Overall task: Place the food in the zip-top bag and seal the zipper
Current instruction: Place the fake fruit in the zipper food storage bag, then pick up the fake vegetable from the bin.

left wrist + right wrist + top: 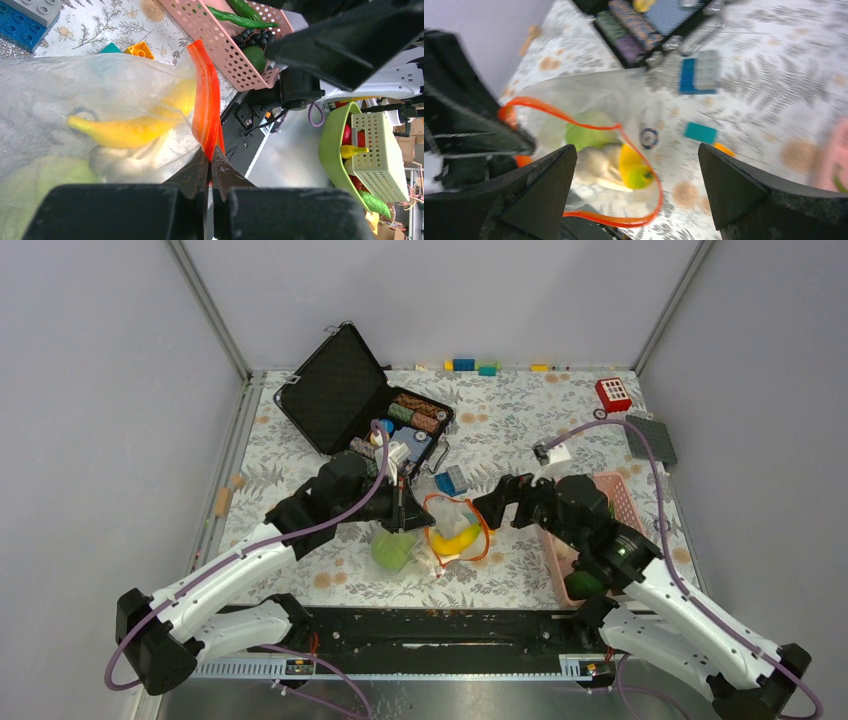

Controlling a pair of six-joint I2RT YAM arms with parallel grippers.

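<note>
Left gripper (210, 159) clamped tight on the zipper (206, 100) at one corner of the zip-top bag (455, 530), which is held up over the table (560, 420) near its front edge. Yellow piece (125, 131) and cabbage (585, 132) are inside. Right gripper (636, 155) spread wide, holding nothing, beside the open mouth. Risk: with a one-corner hold the floppy mouth may sag or spill, and the wide fingers could snag the strip. Room is tight: bricks (450, 480) just behind, pink basket (625, 502) to the right with pods (240, 20) in it.
</note>
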